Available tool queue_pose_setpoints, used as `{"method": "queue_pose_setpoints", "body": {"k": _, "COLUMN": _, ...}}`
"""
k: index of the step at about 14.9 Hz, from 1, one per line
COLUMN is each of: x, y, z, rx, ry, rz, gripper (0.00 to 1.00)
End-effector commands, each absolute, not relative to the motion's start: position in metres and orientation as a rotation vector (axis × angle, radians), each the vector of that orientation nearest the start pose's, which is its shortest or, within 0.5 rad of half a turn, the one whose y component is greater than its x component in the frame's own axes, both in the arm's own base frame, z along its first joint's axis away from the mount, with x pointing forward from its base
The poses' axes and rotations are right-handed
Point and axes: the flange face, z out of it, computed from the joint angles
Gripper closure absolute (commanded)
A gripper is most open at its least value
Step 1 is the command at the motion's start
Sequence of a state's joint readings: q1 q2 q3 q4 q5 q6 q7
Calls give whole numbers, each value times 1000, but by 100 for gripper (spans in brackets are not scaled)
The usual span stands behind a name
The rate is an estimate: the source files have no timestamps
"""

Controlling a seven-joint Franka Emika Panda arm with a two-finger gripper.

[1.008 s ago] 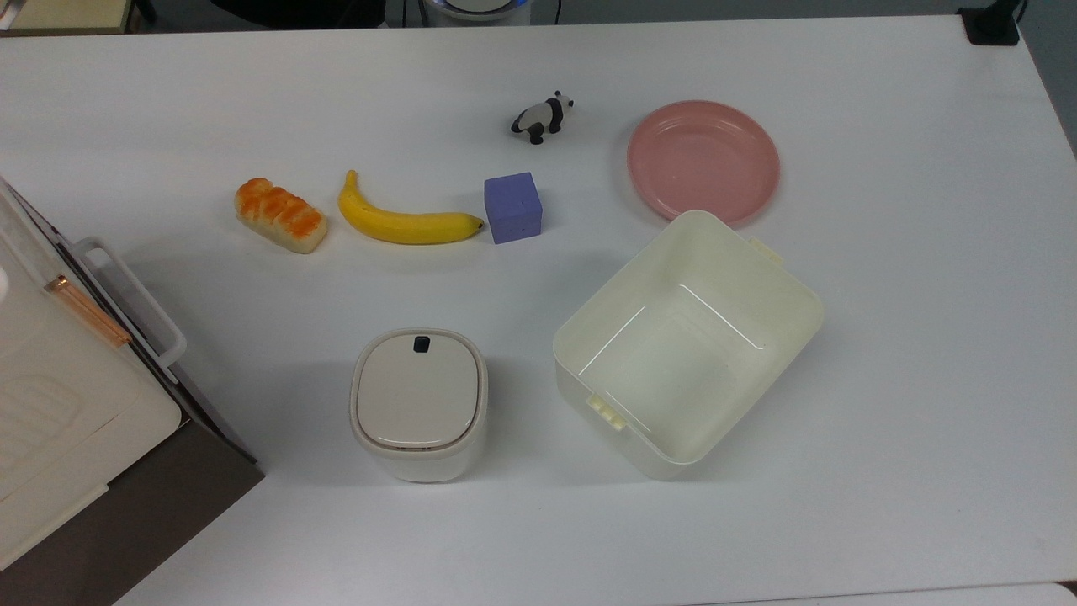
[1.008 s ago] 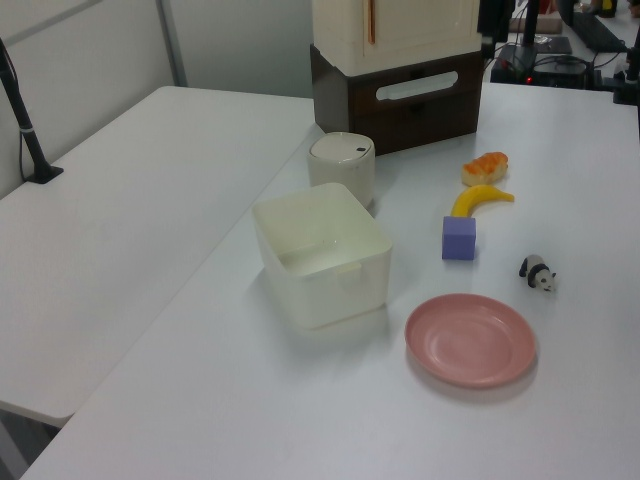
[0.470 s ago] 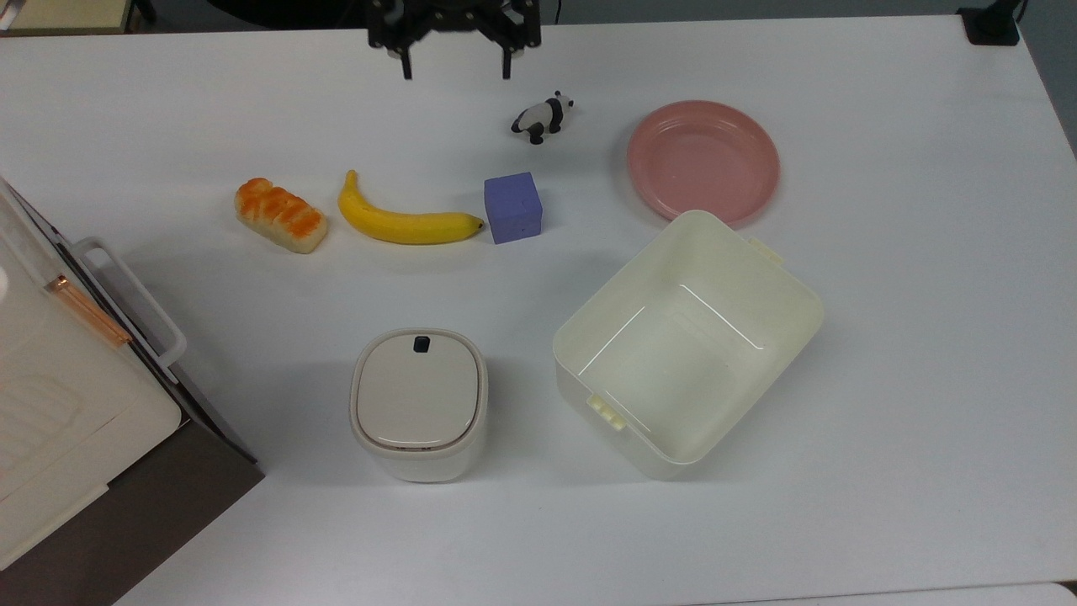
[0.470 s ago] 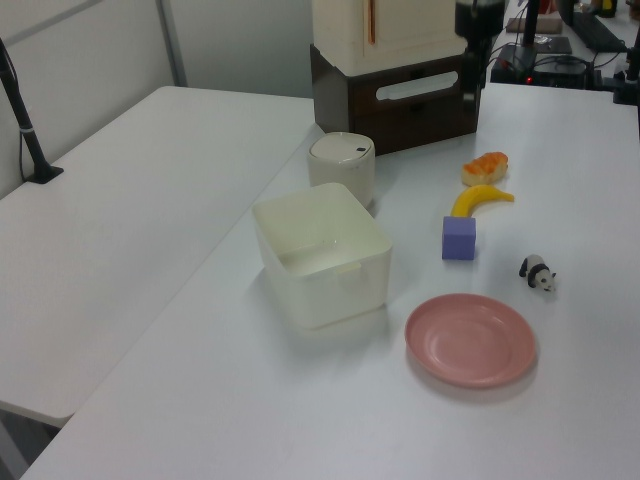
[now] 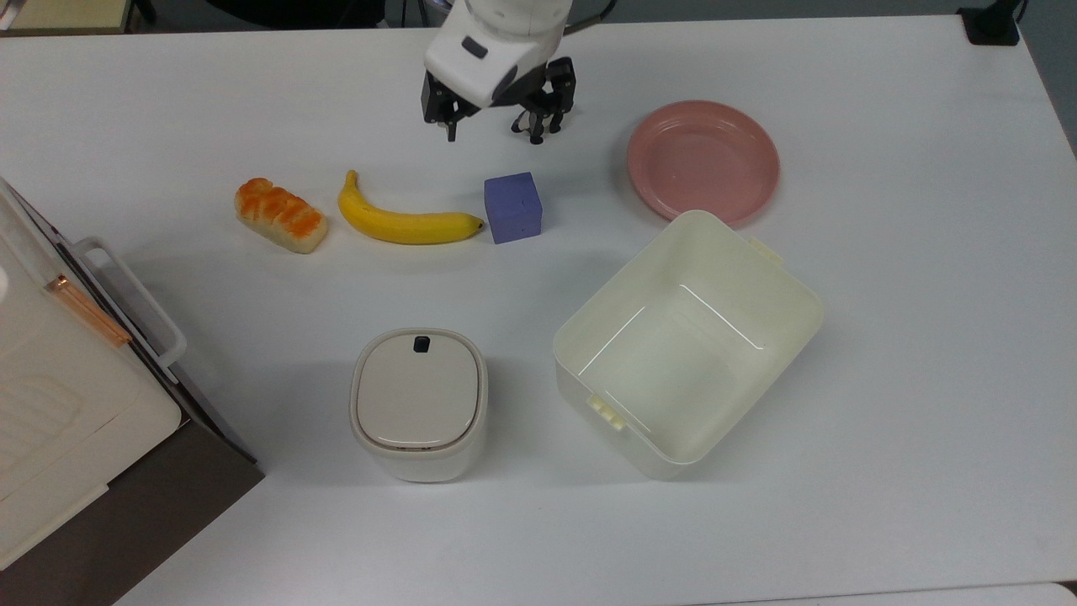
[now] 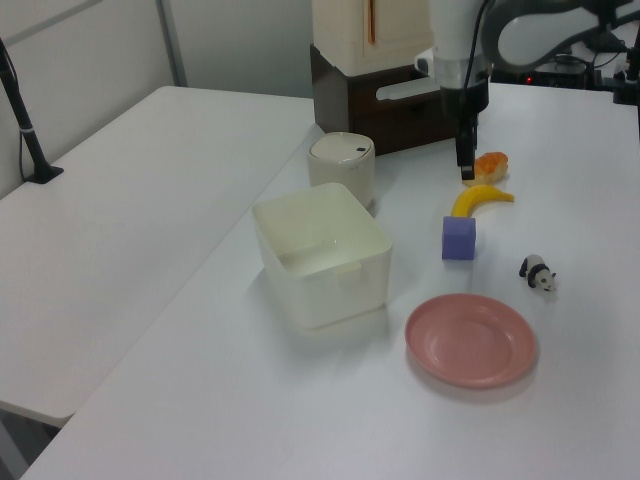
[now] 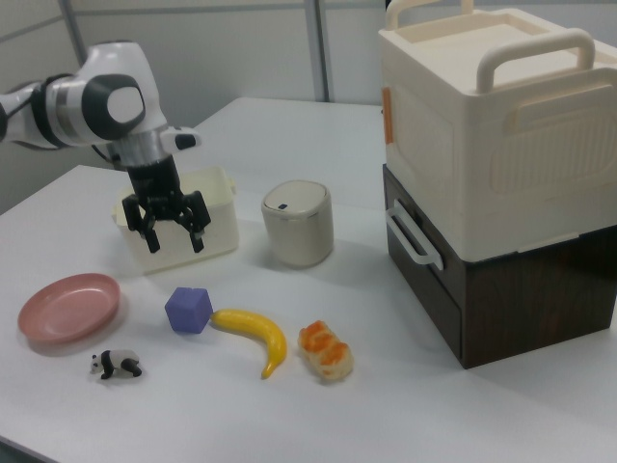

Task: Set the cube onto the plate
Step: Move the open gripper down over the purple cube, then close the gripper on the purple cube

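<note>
While cube (image 5: 512, 207) sits untouched on table beside banana (image 5: 405, 222), gripper (image 7: 174, 238) hangs above, fingers spread, empty. Plate (image 5: 702, 160) bare; grasp, carry, placement all remain.

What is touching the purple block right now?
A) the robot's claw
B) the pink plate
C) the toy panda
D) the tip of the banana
D. The banana's tip rests against the cube's side in the top view, while the gripper hangs open above the table, holding nothing.
</note>
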State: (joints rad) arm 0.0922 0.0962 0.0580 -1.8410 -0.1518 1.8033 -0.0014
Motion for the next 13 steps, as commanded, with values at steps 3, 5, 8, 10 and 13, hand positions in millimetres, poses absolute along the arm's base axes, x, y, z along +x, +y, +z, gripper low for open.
{"method": "queue_pose_setpoints", "body": {"k": 3, "x": 573, "y": 89, "z": 398, "rx": -3346, "ry": -403, "rz": 297, "gripper": 3}}
{"method": "queue_pose_setpoints", "body": {"k": 5, "x": 567, "y": 97, "z": 377, "rx": -3356, "ry": -444, "rz": 334, "gripper": 3}}
{"method": "queue_pose_setpoints", "body": {"k": 8, "x": 567, "y": 101, "z": 351, "rx": -3356, "ry": -470, "rz": 406, "gripper": 3}}
{"method": "queue_pose_setpoints", "body": {"k": 10, "x": 569, "y": 101, "z": 346, "rx": -3362, "ry": -478, "rz": 414, "gripper": 3}}
{"method": "queue_pose_setpoints", "body": {"k": 13, "x": 571, "y": 101, "z": 334, "rx": -3366, "ry": -493, "rz": 444, "gripper": 3}}
